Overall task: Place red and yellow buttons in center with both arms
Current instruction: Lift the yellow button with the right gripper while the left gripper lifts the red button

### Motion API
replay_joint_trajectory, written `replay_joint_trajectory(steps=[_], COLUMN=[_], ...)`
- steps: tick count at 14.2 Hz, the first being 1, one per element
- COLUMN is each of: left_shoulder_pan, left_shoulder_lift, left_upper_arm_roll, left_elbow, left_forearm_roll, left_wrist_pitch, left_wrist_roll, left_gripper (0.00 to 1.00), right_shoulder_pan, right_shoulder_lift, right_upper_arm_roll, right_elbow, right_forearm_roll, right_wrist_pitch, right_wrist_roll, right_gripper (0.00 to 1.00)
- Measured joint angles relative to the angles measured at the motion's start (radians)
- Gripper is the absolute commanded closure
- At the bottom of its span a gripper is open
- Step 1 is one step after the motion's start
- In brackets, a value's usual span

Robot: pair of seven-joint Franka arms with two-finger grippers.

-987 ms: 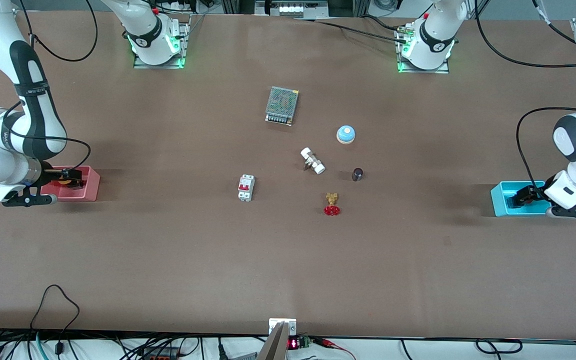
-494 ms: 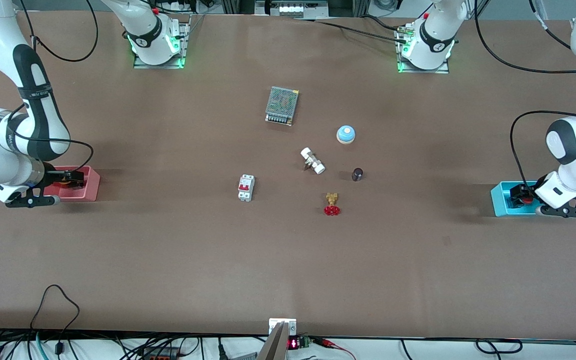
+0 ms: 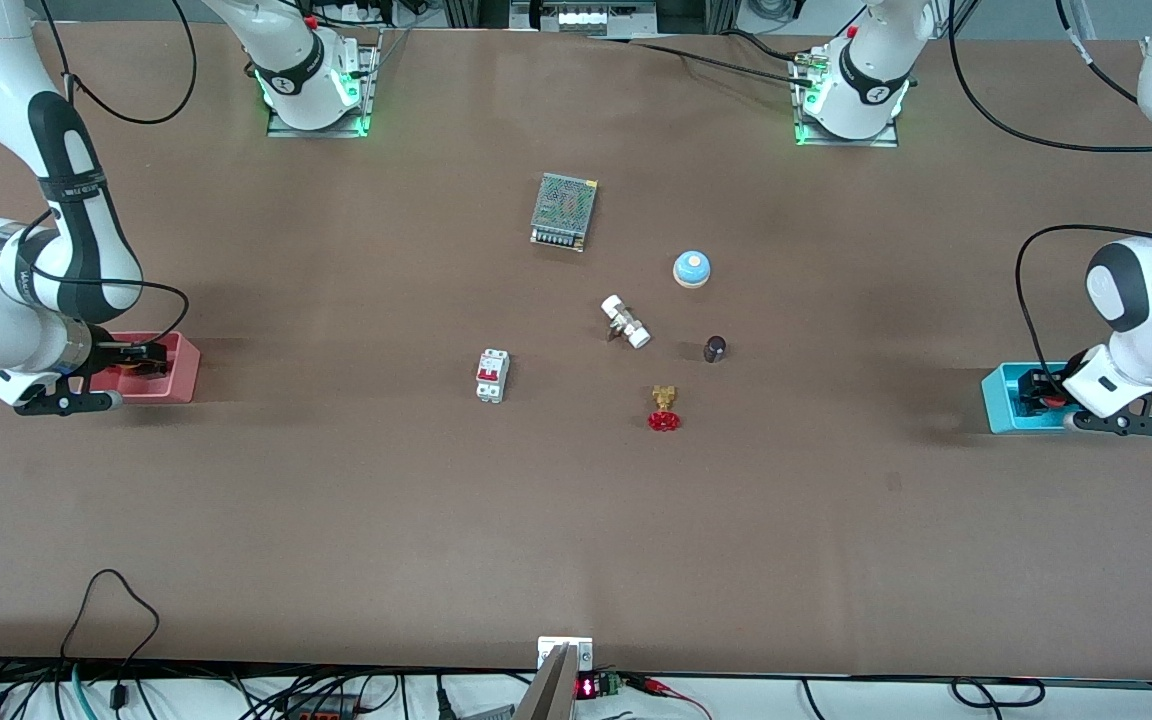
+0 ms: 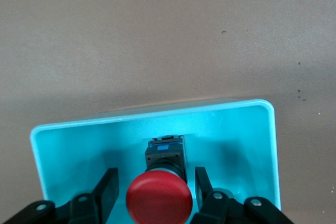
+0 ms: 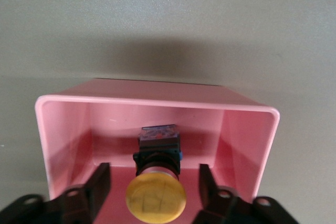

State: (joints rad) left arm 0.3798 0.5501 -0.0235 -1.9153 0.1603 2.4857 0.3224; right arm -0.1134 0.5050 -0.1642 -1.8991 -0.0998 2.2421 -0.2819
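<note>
The red button point(image 4: 158, 203) stands in the cyan bin point(image 4: 52, 145) at the left arm's end of the table. My left gripper point(image 4: 156, 179) is open, with one finger on each side of the button's black body and a gap on both sides. It shows in the front view point(image 3: 1038, 392) inside the cyan bin point(image 3: 999, 395). The yellow button point(image 5: 155, 198) stands in the pink bin point(image 5: 63, 129) at the right arm's end. My right gripper point(image 5: 153, 174) is open and straddles it with wide gaps. It also shows in the front view point(image 3: 141, 360) in the pink bin point(image 3: 182, 372).
Around the table's middle lie a metal mesh box point(image 3: 564, 211), a blue-domed bell point(image 3: 692, 268), a white fitting point(image 3: 625, 321), a small dark knob point(image 3: 715, 348), a brass valve with a red handwheel point(image 3: 664, 409) and a white breaker point(image 3: 492, 375).
The left hand has shifted toward the table's middle, farther over the cyan bin. The right hand has shifted slightly at the pink bin. Both buttons stay in their bins.
</note>
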Motion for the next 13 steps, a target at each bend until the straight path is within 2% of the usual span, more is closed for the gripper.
replay_joint_trajectory(steps=[4,8,9,12,13], left_shoulder_pan=[0.003,0.005,0.008,0.014,0.015], left_shoulder_lift=[0.004,0.005,0.006,0.012,0.013], left_upper_arm_roll=[-0.007,-0.009,-0.01,-0.01,-0.01], left_elbow=[0.0,0.0,0.0,0.0,0.0], left_forearm_roll=[-0.007,-0.016,-0.02,-0.034,-0.038], left_wrist_pitch=[0.0,0.001,0.001,0.001,0.001], left_wrist_roll=[0.0,-0.001,-0.001,-0.001,-0.001], left_gripper=[0.43,0.47,0.51,0.78,0.83], right_shoulder_pan=[-0.003,-0.003,-0.003,-0.002,0.0], right_shoulder_lift=[0.0,0.0,0.0,-0.006,-0.018], right_upper_arm_roll=[0.0,0.0,0.0,0.004,0.008], right_elbow=[0.0,0.0,0.0,0.004,0.011], right_forearm_roll=[0.0,0.0,0.0,0.0,0.0], right_wrist_pitch=[0.0,-0.008,-0.01,-0.018,-0.023], right_wrist_roll=[0.0,-0.007,-0.017,-0.036,-0.04], right_gripper=[0.52,0.62,0.65,0.7,0.7])
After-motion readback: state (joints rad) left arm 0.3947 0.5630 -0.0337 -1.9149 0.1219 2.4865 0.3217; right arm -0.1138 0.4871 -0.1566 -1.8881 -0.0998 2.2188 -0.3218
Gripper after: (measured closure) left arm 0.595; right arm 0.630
